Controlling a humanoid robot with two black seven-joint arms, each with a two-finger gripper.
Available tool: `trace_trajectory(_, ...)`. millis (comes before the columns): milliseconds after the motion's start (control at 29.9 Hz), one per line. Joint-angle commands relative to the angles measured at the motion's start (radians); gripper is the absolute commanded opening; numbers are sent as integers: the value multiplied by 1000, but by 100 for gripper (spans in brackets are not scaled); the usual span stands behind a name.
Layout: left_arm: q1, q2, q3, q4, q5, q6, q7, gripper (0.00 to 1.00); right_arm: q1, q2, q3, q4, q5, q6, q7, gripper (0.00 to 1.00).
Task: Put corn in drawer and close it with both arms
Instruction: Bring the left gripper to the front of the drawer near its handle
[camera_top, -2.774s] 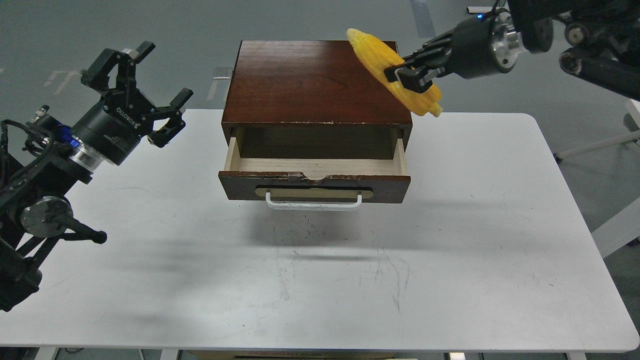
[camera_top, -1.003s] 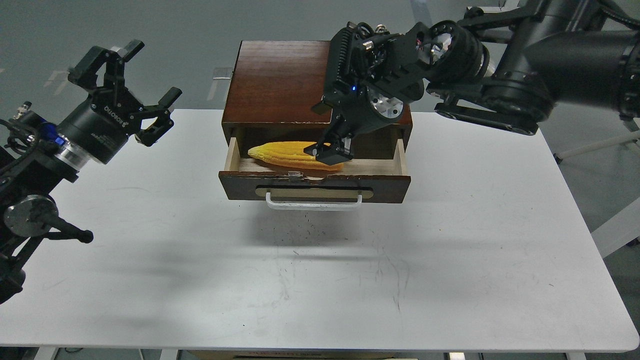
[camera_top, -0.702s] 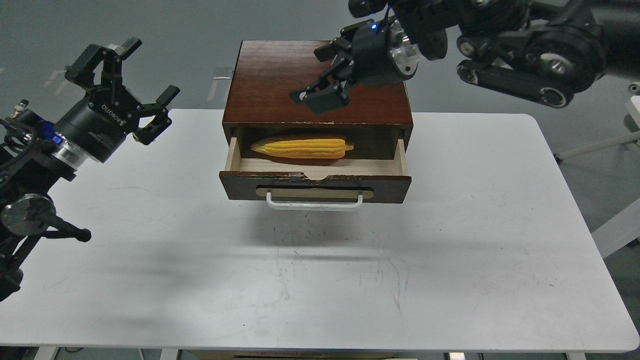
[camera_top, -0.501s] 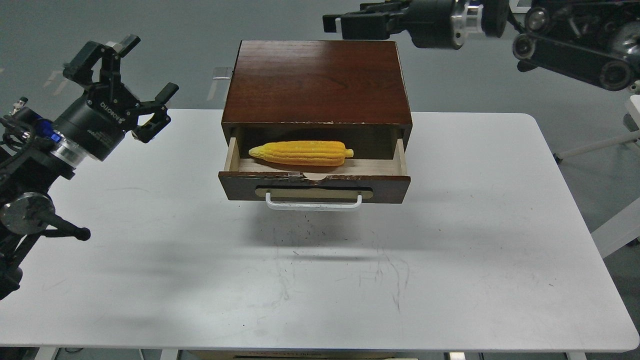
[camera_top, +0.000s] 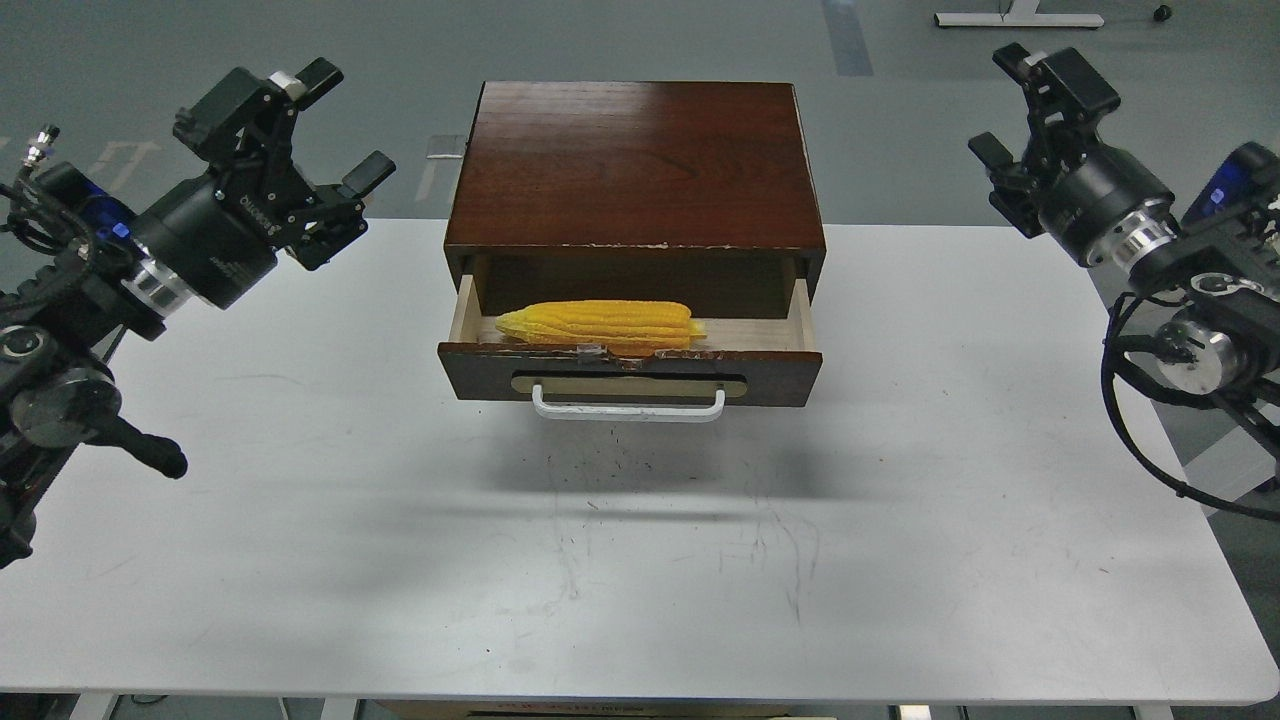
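The corn (camera_top: 600, 325) is lying lengthwise in the open drawer (camera_top: 630, 345) of the cabinet (camera_top: 635, 170), which is sitting at the far edge of the scuffed white counter (camera_top: 640, 540). Grey floor is showing beyond. The left tool (camera_top: 325, 135) and right tool (camera_top: 1030, 115) are hanging spread, empty, near the far corners.

I am seeing the drawer (camera_top: 630, 352) front hiding the lower edge of the corn (camera_top: 600, 323), and the cabinet (camera_top: 634, 165) top covering the drawer's rear. The picture's edges are cutting off both my arms and the table (camera_top: 640, 560).
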Motion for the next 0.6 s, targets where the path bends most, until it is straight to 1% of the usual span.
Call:
trace_trajectory(0, -37, -5, -1, -67, 110, 0, -14, 95, -62, 3, 17, -49, 34, 0, 0, 99)
trace_trajectory(33, -49, -9, 1, -99, 140, 0, -12, 94, -72, 6, 17, -67, 49, 0, 0, 99)
trace_trajectory(100, -64, -29, 2, -144, 193, 0, -11, 82, -83, 17, 17, -92, 74, 2, 0, 99)
trace_trajectory(134, -77, -50, 4, -170, 235, 0, -9, 69, -86, 18, 19, -109, 92, 3, 0, 99)
trace_trajectory(167, -87, -72, 4, -190, 287, 0, -8, 59, -86, 18, 19, -119, 118, 7, 0, 99)
trace_trajectory(234, -89, -92, 5, -205, 346, 0, -5, 46, -86, 18, 19, -124, 155, 8, 0, 99)
trace_trajectory(267, -89, -110, 14, -219, 419, 0, -3, 35, -88, 18, 17, -126, 190, 10, 0, 99)
trace_trajectory(301, -89, -120, 24, -223, 458, 0, -3, 31, -89, 18, 17, -126, 204, 10, 0, 99)
trace_trajectory(334, -89, -139, 51, -231, 539, 0, -3, 24, -95, 18, 17, -126, 216, 11, 0, 99)
trace_trajectory(368, -91, -150, 71, -234, 582, 0, -3, 20, -102, 18, 17, -126, 217, 13, 0, 99)
trace_trajectory(435, -97, -187, 129, -242, 702, 0, -6, 4, -114, 20, 16, -124, 217, 14, 0, 99)
trace_trajectory(468, -98, -204, 158, -246, 769, 0, -8, 0, -122, 20, 16, -124, 218, 14, 0, 99)
trace_trajectory(568, -100, -229, 192, -251, 875, 0, -6, 0, -132, 20, 14, -124, 217, 14, 0, 99)
